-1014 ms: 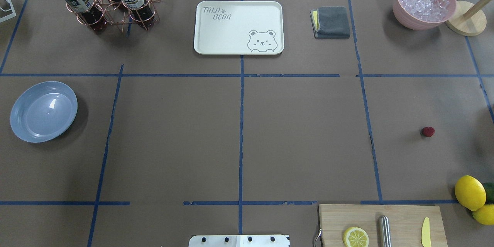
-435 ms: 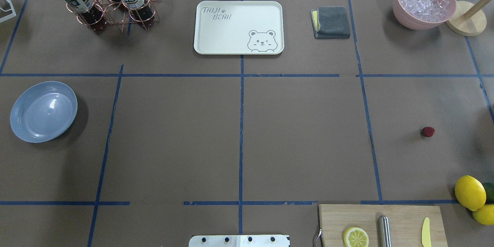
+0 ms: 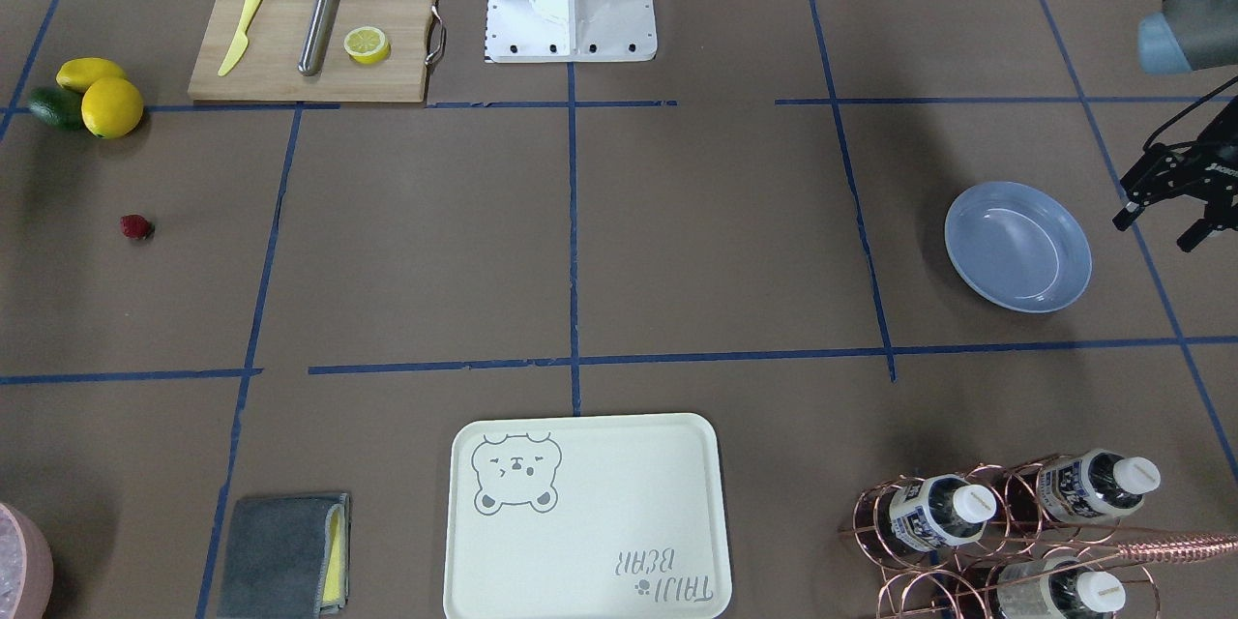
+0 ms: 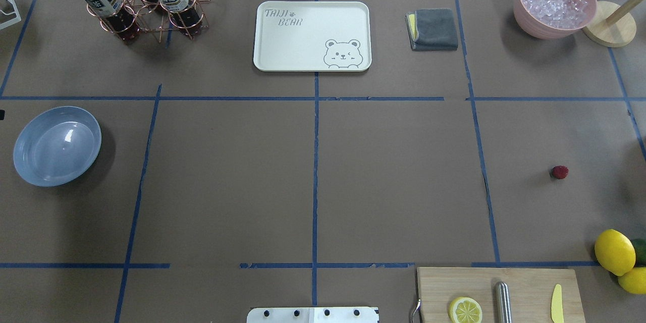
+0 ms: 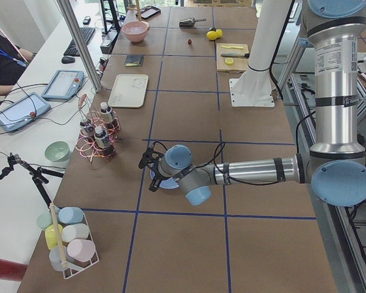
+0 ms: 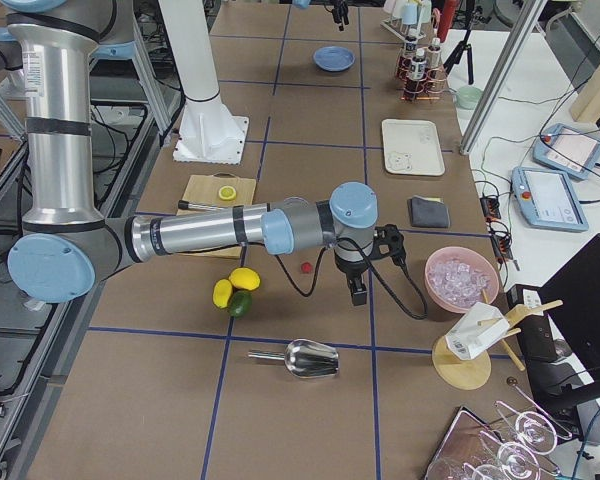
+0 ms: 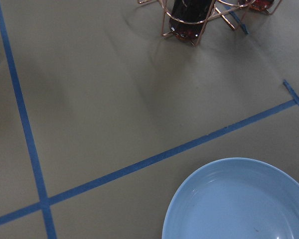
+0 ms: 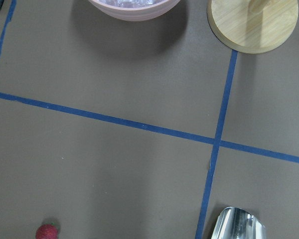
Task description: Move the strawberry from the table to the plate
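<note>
**Strawberry on table, well apart from plate**

The strawberry (image 4: 559,172), small, dark red and knobbly, lies on the matte brown table (image 4: 393,186) at the right, clear of the lemons (image 4: 614,251). The plate (image 4: 57,145), round and glossy light blue, sits near the left edge, with open table between the two. The left gripper (image 3: 1156,230) hangs beside the plate, jaws spread, holding nothing. Its dark tip newly shows at the overhead view's left edge. The right gripper (image 6: 358,290) hovers near the strawberry, fully open.

The cream tray (image 4: 303,45) reads "TAIJI BEAR".
</note>
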Robot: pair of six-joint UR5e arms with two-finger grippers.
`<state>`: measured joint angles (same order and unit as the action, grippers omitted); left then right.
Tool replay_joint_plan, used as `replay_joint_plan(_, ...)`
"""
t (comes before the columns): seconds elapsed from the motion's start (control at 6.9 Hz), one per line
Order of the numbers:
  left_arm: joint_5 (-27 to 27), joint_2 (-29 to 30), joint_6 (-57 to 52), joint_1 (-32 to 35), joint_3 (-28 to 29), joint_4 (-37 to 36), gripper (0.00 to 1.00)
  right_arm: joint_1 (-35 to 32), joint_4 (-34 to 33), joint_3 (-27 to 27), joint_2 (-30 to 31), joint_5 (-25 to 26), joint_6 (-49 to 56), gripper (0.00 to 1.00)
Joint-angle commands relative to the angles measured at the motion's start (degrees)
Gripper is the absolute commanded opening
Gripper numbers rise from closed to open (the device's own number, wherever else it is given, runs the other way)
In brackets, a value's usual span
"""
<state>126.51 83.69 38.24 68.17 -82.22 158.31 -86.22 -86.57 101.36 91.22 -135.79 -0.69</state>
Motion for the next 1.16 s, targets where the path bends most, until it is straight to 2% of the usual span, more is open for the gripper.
replay_joint_plan(0.0,-2.93,-0.02,12.89,-4.61,3.02,3.85,0.5,0.0,0.0,-0.02,0.01,-0.01,-0.02,1.0)
replay_joint_plan(0.14,-5.81,-0.02,12.91,-6.89,3.99,3.85,0.5,0.0,0.0,-0.02,0.09,-0.01,-0.02,1.0)
replay_joint_plan(0.58,-6.63,-0.11,12.12,-8.67,4.87,3.94,0.5,0.0,0.0,0.24,0.45,-0.01,-0.02,1.0)
replay_joint_plan(0.72,-6.63,-0.11,12.12,-8.93,4.97,4.03,0.37,0.0,0.0,0.24,0.45,-0.01,-0.02,1.0)
replay_joint_plan(0.87,-6.63,-0.19,12.12,-8.93,4.97,3.94,0.0,0.0,0.0,0.33,0.53,-0.01,-0.02,1.0)
replay_joint_plan(1.01,-6.63,-0.2,12.03,-9.37,4.97,4.03,0.0,0.0,0.0,0.33,0.62,-0.01,-0.1,1.0)
